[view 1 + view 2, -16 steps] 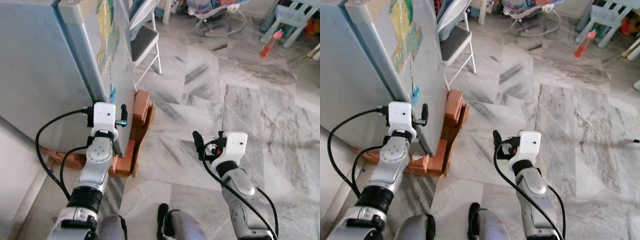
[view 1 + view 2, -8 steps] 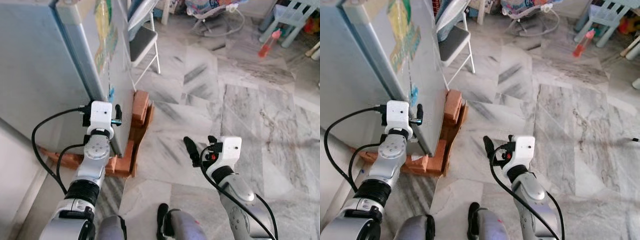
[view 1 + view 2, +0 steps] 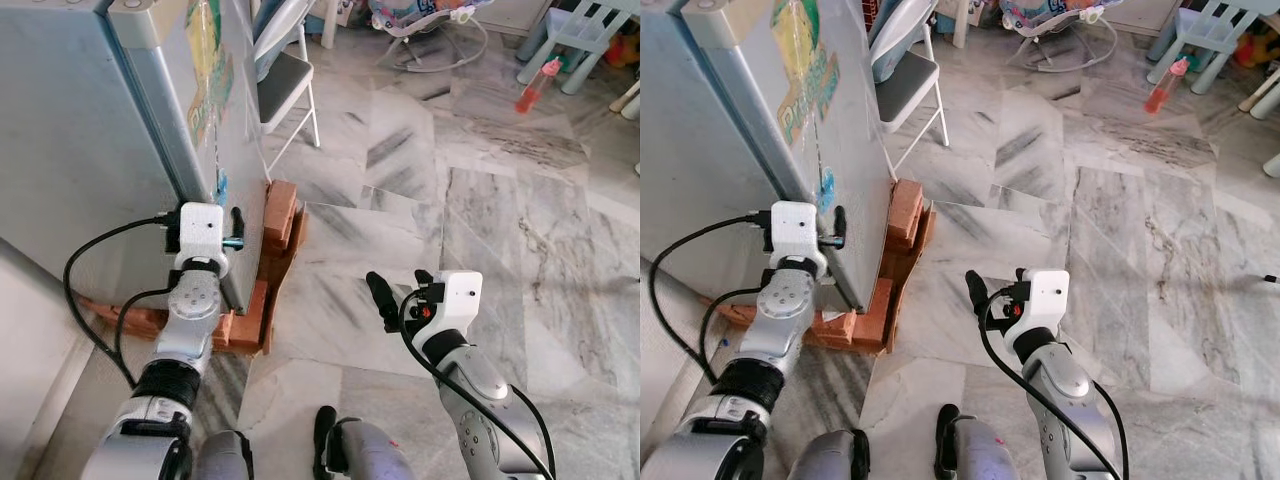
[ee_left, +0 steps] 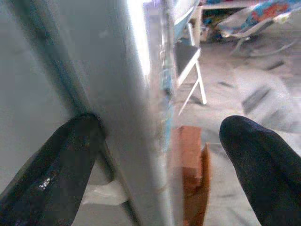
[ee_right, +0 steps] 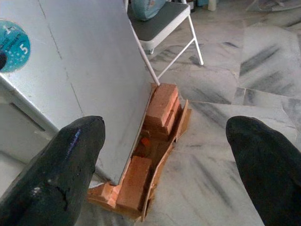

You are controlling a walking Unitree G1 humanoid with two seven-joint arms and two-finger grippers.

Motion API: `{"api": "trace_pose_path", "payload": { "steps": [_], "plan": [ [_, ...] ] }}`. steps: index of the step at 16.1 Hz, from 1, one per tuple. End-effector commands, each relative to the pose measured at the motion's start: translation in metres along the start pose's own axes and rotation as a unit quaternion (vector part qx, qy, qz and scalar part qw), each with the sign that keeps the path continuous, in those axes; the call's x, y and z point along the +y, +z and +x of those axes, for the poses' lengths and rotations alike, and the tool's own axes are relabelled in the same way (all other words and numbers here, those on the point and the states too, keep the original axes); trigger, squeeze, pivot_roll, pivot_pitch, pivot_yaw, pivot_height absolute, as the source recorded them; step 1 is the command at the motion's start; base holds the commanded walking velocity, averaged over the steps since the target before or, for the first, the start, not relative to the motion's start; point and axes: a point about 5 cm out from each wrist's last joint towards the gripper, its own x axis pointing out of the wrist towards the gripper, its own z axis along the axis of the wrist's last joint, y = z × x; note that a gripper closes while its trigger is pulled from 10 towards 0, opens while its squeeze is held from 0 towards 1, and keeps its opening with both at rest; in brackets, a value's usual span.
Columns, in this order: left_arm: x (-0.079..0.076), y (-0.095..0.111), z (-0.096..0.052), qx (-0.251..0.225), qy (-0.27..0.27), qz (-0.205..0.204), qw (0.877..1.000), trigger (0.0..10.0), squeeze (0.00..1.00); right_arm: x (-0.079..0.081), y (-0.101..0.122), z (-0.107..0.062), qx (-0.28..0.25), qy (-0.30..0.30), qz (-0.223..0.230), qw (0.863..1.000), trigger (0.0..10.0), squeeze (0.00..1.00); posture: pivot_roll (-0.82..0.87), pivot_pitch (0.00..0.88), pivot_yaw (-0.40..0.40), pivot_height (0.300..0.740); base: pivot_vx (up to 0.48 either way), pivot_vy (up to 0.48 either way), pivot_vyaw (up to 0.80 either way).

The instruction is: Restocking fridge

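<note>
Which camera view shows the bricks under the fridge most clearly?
The right wrist view: the bricks lie close and sharp beneath the fridge. The eye views show them small at its base; the left wrist view shows one blurred brick.

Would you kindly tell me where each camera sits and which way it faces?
Left and right eye views: on the head, looking down at the fridge, marble floor, both arms.
Left wrist view: along the left gripper, fingers open astride the fridge door's edge.
Right wrist view: along the open right gripper toward the bricks under the fridge.
Shared: bricks, folding chair.
</note>
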Motion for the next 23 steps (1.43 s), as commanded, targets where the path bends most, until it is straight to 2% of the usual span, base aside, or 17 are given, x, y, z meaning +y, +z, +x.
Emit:
{"api": "trace_pose_path", "payload": {
  "steps": [1, 2, 3, 5, 6, 8, 9, 10, 11, 12, 13, 14, 15, 18, 20, 22, 23],
  "plan": [
    [-0.012, 0.009, 0.004, -0.017, -0.031, 0.011, 0.999, 10.0, 0.00, -0.003, -0.002, -0.001, 0.010, -0.002, 0.003, 1.000, 10.0, 0.00, 0.07, 0.201, -0.081, 0.740, 0.000, 0.000, 0.00],
    [-0.023, 0.012, 0.010, -0.008, -0.050, 0.032, 0.998, 10.0, 0.00, -0.003, -0.011, -0.006, 0.062, 0.021, -0.003, 0.998, 10.0, 0.00, 0.08, 0.201, -0.084, 0.740, 0.000, 0.000, 0.00],
    [-0.030, 0.017, 0.015, -0.012, -0.064, 0.040, 0.997, 10.0, 0.00, -0.004, -0.015, -0.010, 0.085, 0.030, -0.004, 0.996, 10.0, 0.00, 0.09, 0.200, -0.086, 0.740, 0.000, 0.000, 0.00],
    [-0.062, 0.045, 0.023, -0.049, -0.142, 0.031, 0.988, 10.0, 0.00, -0.013, -0.026, -0.030, 0.140, 0.053, -0.016, 0.989, 10.0, 0.00, 0.08, 0.197, -0.089, 0.740, 0.000, 0.000, 0.00],
    [-0.099, 0.057, 0.014, -0.071, -0.217, 0.036, 0.973, 10.0, 0.00, -0.016, -0.031, -0.039, 0.171, 0.075, -0.021, 0.982, 10.0, 0.00, 0.09, 0.198, -0.093, 0.740, 0.000, 0.000, 0.00],
    [-0.175, 0.087, -0.030, -0.137, -0.369, 0.003, 0.919, 10.0, 0.00, -0.015, -0.041, -0.056, 0.226, 0.121, -0.023, 0.966, 10.0, 0.00, 0.09, 0.190, -0.091, 0.740, 0.000, 0.000, 0.00],
    [-0.186, 0.093, -0.039, -0.149, -0.390, -0.007, 0.909, 10.0, 0.00, -0.015, -0.042, -0.059, 0.233, 0.131, -0.022, 0.963, 10.0, 0.00, 0.09, 0.189, -0.090, 0.740, 0.000, 0.000, 0.00],
    [-0.208, 0.108, -0.059, -0.164, -0.436, -0.049, 0.884, 10.0, 0.00, -0.015, -0.042, -0.063, 0.241, 0.144, -0.011, 0.960, 10.0, 0.00, 0.08, 0.188, -0.088, 0.740, 0.000, 0.000, 0.00],
    [-0.212, 0.112, -0.062, -0.166, -0.441, -0.062, 0.880, 10.0, 0.00, -0.015, -0.041, -0.064, 0.242, 0.149, -0.010, 0.959, 10.0, 0.00, 0.08, 0.189, -0.088, 0.740, 0.000, 0.000, 0.00],
    [-0.208, 0.113, -0.056, -0.168, -0.427, -0.064, 0.886, 10.0, 0.00, -0.015, -0.040, -0.063, 0.241, 0.152, -0.011, 0.958, 10.0, 0.00, 0.08, 0.187, -0.087, 0.740, 0.000, 0.000, 0.00],
    [-0.192, 0.106, -0.040, -0.154, -0.390, -0.059, 0.906, 10.0, 0.00, -0.014, -0.039, -0.062, 0.241, 0.156, -0.015, 0.958, 10.0, 0.00, 0.08, 0.186, -0.086, 0.740, 0.000, 0.000, 0.00],
    [-0.174, 0.100, -0.027, -0.144, -0.351, -0.057, 0.924, 10.0, 0.00, -0.013, -0.039, -0.062, 0.240, 0.159, -0.016, 0.957, 10.0, 0.00, 0.08, 0.186, -0.086, 0.740, 0.000, 0.000, 0.00],
    [-0.145, 0.094, -0.014, -0.139, -0.303, -0.055, 0.941, 10.0, 0.00, -0.013, -0.038, -0.062, 0.238, 0.164, -0.013, 0.957, 10.0, 0.00, 0.08, 0.186, -0.086, 0.740, 0.000, 0.000, 0.00],
    [-0.101, 0.069, -0.001, -0.109, -0.227, -0.036, 0.967, 10.0, 0.00, -0.009, -0.033, -0.058, 0.212, 0.175, -0.019, 0.961, 10.0, 0.00, 0.09, 0.186, -0.079, 0.740, 0.000, 0.000, 0.00],
    [-0.075, 0.042, -0.007, -0.069, -0.184, -0.043, 0.979, 10.0, 0.00, -0.005, -0.025, -0.050, 0.171, 0.162, -0.039, 0.971, 10.0, 0.00, 0.09, 0.185, -0.074, 0.740, 0.000, 0.000, 0.00],
    [-0.056, 0.027, -0.018, -0.054, -0.139, -0.056, 0.987, 10.0, 0.00, -0.018, -0.015, -0.036, 0.113, 0.062, -0.086, 0.988, 10.0, 0.00, 0.09, 0.182, -0.068, 0.740, 0.000, -0.384, 0.00],
    [-0.045, 0.019, -0.029, -0.046, -0.125, -0.050, 0.990, 10.0, 0.00, -0.027, 0.001, -0.028, 0.046, 0.003, -0.088, 0.995, 10.0, 0.00, 0.09, 0.181, -0.068, 0.740, 0.000, -0.428, 0.00]
  ]
}}
